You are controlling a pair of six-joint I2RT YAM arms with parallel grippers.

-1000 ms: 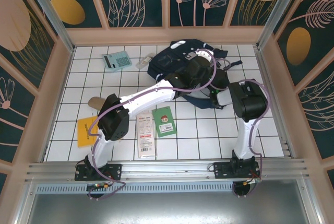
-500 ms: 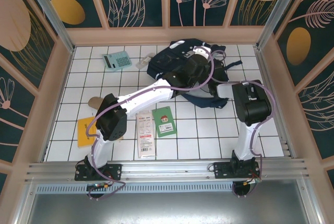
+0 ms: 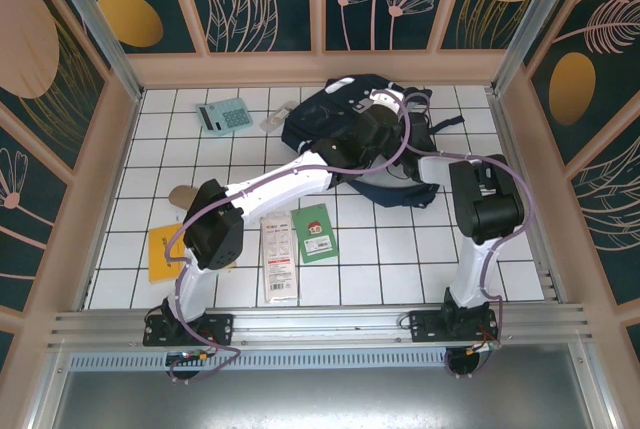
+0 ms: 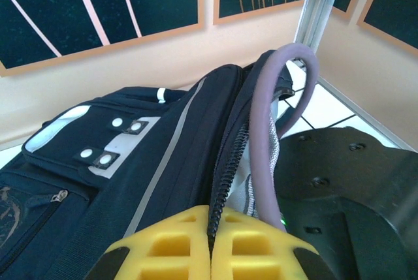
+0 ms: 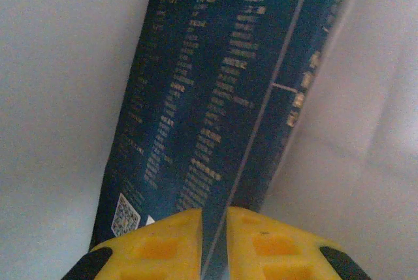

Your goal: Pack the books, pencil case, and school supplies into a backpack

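Note:
The navy backpack (image 3: 330, 114) lies at the back of the tiled table. My left gripper (image 4: 212, 228) is shut on its zipper edge (image 4: 228, 162), holding the opening apart; from above it sits over the backpack (image 3: 385, 111). My right gripper (image 5: 213, 228) is shut on a black book with gold print (image 5: 215, 97), with pale lining (image 5: 59, 97) on both sides. The teal calculator (image 3: 222, 115) and clear packet (image 3: 277, 116) lie left of the backpack. The tan pencil case (image 3: 182, 195), orange-yellow book (image 3: 162, 251), white-and-red pack (image 3: 279, 256) and green book (image 3: 316, 233) lie nearer.
The right arm's dark body (image 4: 346, 188) is close beside the backpack's opening, with a purple cable (image 4: 264, 149) running along the zipper. Wooden walls (image 3: 110, 159) ring the table. Bare tiles (image 3: 400, 259) lie at the front right.
The right arm's elbow has swung to the right and its wrist has gone further into the backpack. The left wrist has shifted slightly toward the back with the zipper edge.

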